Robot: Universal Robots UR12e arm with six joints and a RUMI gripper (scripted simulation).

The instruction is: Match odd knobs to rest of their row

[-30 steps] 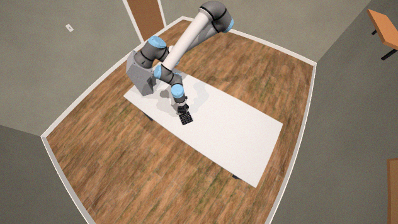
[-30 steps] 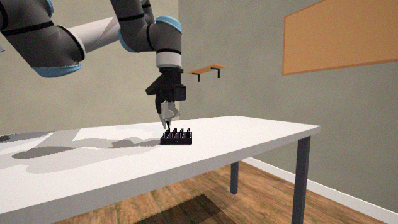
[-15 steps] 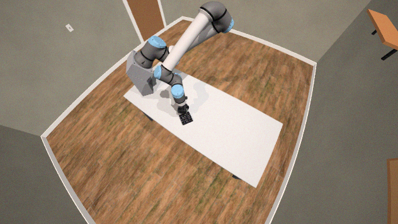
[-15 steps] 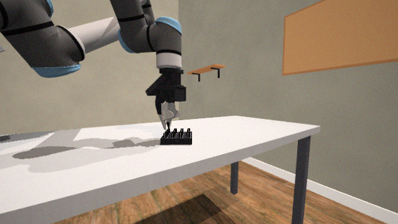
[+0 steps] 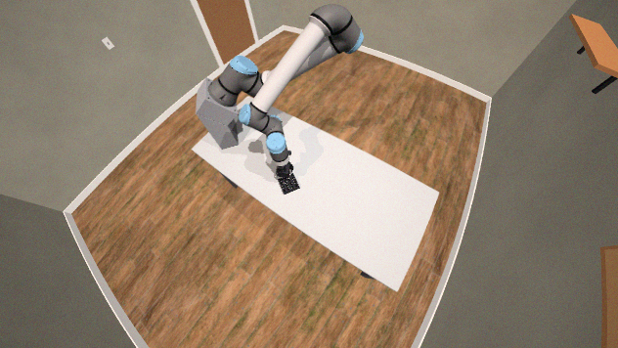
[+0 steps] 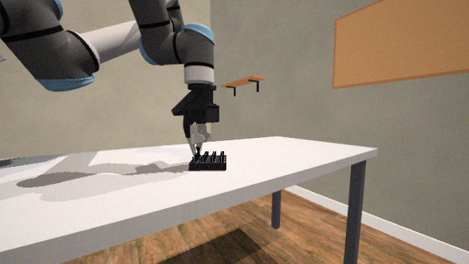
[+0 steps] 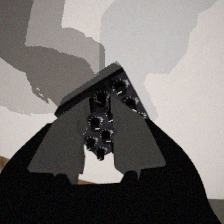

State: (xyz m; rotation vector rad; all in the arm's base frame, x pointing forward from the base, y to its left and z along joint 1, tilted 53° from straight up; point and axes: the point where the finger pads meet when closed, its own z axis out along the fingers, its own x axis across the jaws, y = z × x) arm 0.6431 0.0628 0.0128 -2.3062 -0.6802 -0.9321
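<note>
One small knob (image 7: 101,96) stands between my tool's (image 5: 284,174) (image 6: 197,152) (image 7: 101,103) nearly closed tips; I can't tell if they pinch. The box (image 5: 296,188) (image 6: 208,166) (image 7: 80,96) sits beneath, toward five o'clock from above. Likely stiff: grip flat sides.

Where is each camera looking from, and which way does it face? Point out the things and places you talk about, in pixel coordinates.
Top: high overhead, looking down on the table (image 5: 362,205) (image 6: 260,167), showing the whole arm (image 5: 288,68) (image 6: 198,48).
Exterior: beside the table near its height, facing across it toward the walls; arm partly cropped.
Wrist: on the arm's end, looking past the gripper's (image 6: 197,151) (image 7: 100,107) fingers.
All share the knob box (image 5: 289,186) (image 6: 208,165) (image 7: 87,96).
</note>
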